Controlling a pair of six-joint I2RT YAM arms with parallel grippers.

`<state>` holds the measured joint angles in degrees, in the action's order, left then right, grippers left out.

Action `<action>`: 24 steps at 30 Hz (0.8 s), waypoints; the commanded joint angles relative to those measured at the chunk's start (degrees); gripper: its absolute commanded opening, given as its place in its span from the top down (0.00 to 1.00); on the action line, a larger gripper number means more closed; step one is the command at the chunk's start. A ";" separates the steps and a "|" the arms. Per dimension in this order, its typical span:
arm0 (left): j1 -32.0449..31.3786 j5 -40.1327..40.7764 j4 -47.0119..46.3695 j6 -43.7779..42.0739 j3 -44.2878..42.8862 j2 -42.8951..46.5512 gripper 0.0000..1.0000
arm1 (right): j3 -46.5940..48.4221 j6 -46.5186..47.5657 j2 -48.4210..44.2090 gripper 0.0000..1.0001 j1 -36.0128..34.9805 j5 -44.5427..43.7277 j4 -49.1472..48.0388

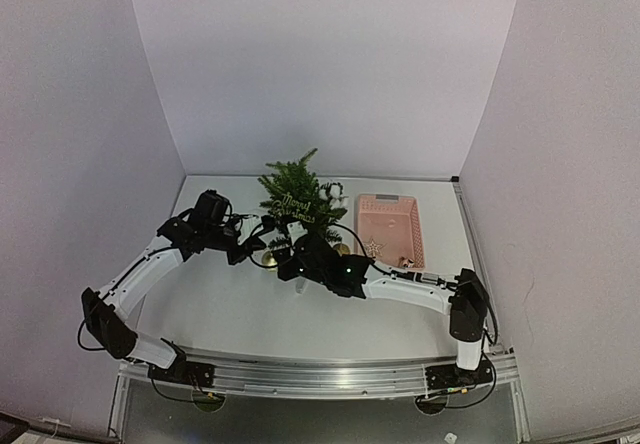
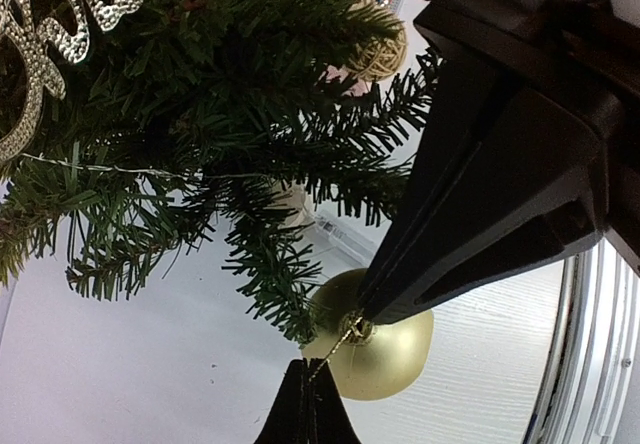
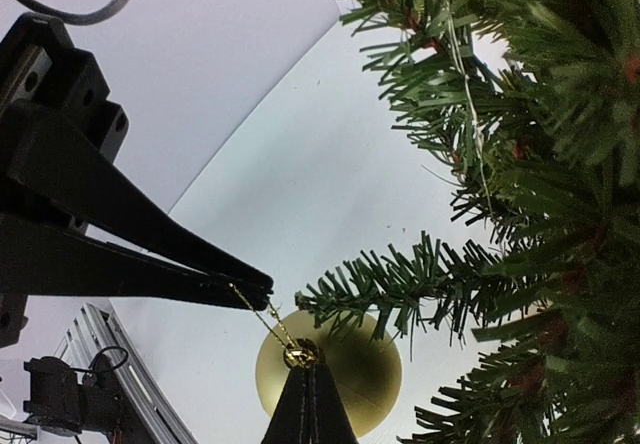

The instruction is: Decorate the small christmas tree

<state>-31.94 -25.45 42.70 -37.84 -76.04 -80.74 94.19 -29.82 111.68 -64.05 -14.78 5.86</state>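
1. The small christmas tree (image 1: 293,192) stands upright by the desk's (image 1: 230,314) far edge, a pink basket (image 1: 359,226) just right of it
2. Left gripper (image 2: 304,376) is pinched tight on the gold thread (image 3: 262,316) of a gold bauble (image 3: 345,379) under the lowest branches
3. Right gripper (image 3: 306,374) is clamped on that thread at the bauble's cap

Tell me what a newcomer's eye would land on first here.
A gold bauble shows just under the lowest branches of the small christmas tree, which stands mid-scene in the top view. The left gripper and right gripper meet there, both shut on its hanging thread. A pink basket lies right of the tree.
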 commanded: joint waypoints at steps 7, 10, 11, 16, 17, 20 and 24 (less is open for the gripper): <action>0.39 1.98 -8.53 4.57 0.60 -1.43 1.00 | 1.51 -3.41 0.97 1.00 -0.02 -5.23 3.01; 0.39 2.15 -9.04 4.71 1.16 -1.64 1.00 | 2.08 -3.49 1.61 1.00 -0.04 -5.34 3.05; 0.39 2.17 -9.10 4.71 1.28 -1.65 1.00 | 2.39 -3.47 1.82 1.00 -0.02 -5.31 3.06; 0.39 0.61 -7.67 4.03 0.76 -1.17 1.00 | 3.20 -2.89 2.40 1.00 -0.07 -3.72 3.03; 0.39 -0.24 -6.60 3.16 0.67 -0.94 1.00 | 3.20 -2.81 2.36 1.00 -0.08 -3.22 3.02; 0.39 -2.34 -3.99 -0.28 1.08 0.53 1.00 | 3.01 -2.73 1.95 1.00 -0.05 -2.92 3.01; 0.39 -2.28 -2.56 -2.71 1.60 1.71 1.00 | 3.12 -2.46 1.69 1.00 -0.02 -3.29 2.97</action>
<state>-31.51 -25.59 37.67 -36.90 -75.02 -81.80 95.18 -32.41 113.19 -64.07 -17.74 8.45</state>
